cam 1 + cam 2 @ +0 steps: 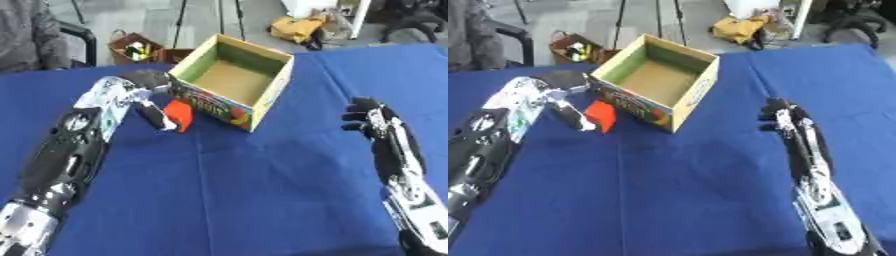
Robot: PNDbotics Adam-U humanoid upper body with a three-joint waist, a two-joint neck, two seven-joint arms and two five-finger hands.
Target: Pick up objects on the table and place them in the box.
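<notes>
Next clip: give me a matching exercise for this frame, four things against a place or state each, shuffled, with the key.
Things:
1. left hand
2. right hand
3. box
4. orange-red object

Places or states:
A. open-topped, nothing visible inside
B. on the table just left of the box's near wall
C. fingers open beside the object
D. holds nothing, over the blue table right of the box

Pairs: 1-C, 2-D, 3-A, 4-B
</notes>
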